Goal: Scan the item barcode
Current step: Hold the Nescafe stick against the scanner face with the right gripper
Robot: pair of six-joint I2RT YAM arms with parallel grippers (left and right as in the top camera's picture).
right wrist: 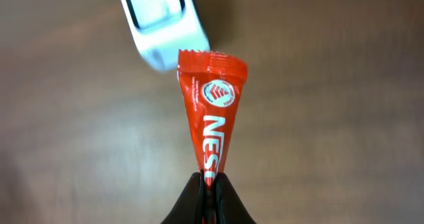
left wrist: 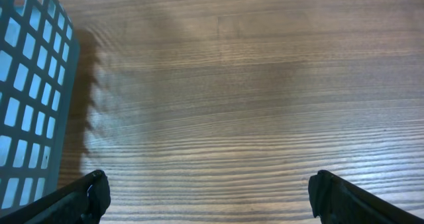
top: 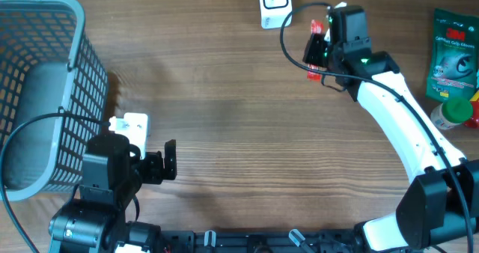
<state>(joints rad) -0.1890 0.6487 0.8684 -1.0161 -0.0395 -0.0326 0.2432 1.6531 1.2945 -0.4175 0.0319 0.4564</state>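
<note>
1. We have the right gripper (right wrist: pixel 211 187) pinched shut on the middle of the red sachet (right wrist: pixel 211 118). The sachet's wide crimped end points at the white scanner (right wrist: pixel 162 28) and is held in the air, well above it and to its right; the two do not touch.
2. Our left gripper (left wrist: pixel 211 197) hangs with its jaws spread wide and nothing between them, well apart from the scanner.
3. Risk: the hold is a thin pinch across the middle, so we judge that the sachet could swivel or slip out if the wrist turns quickly.
4. Risk: the face we see carries only the logo and lettering. If the barcode is on the hidden side, it may never face the scanner and the scan may fail.
5. Risk: pushing too far forward and down could drive the sachet's crimped end into the scanner, either shoving it or buckling the wrapper.
6. Count: one red sachet, one scanner and two grippers. There is also one mesh basket (top: pixel 45 96), far from the scanner on the left gripper's side.
7. Count, continued: one green packet (top: pixel 453 47) and one green-capped bottle (top: pixel 451 114), both well apart from the scanner on the opposite side from the basket.
</note>
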